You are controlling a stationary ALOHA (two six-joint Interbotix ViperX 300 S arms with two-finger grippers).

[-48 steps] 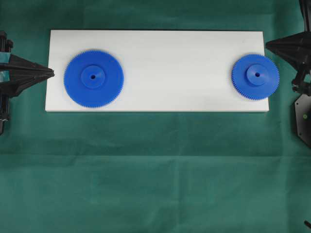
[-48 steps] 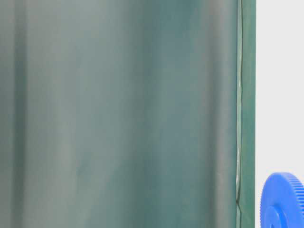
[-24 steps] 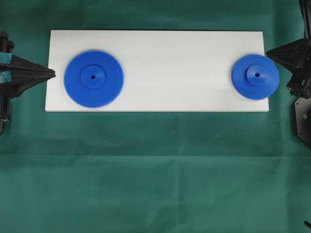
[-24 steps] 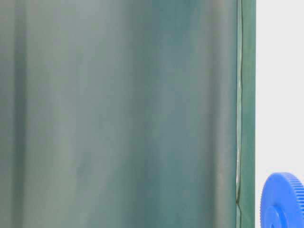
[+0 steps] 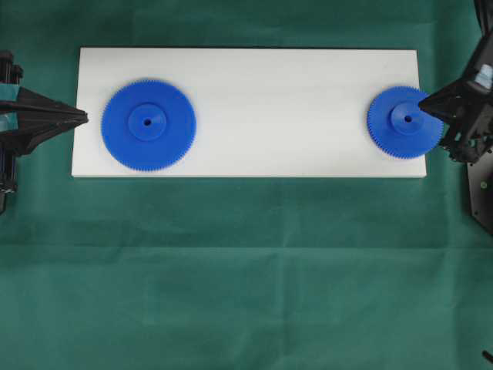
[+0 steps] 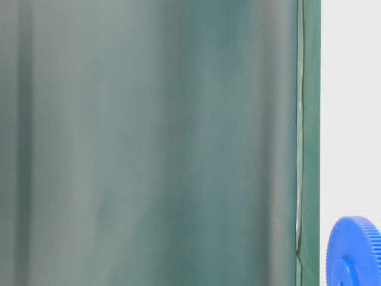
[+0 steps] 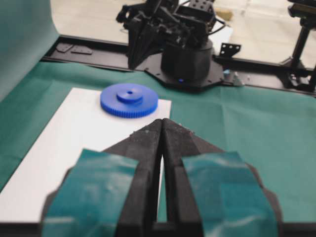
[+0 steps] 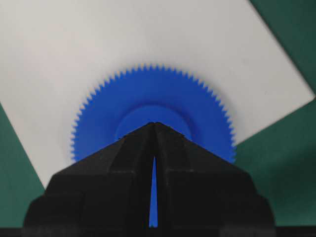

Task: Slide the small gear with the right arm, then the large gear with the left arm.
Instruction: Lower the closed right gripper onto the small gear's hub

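Two blue gears are present: one large gear near the left end of the board and one small gear at the right end, overlapping the board's right edge. One white board carries both. One green cloth lies beneath the board. Two black arms are counted: one left arm off the board's left edge, one right arm at its right edge.

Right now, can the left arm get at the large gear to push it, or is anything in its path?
Probably yes. The left gripper, fingers shut, sits just off the white board's edge, pointing at the large gear. Only bare board lies between them; the right gripper is over the small gear at the far end.
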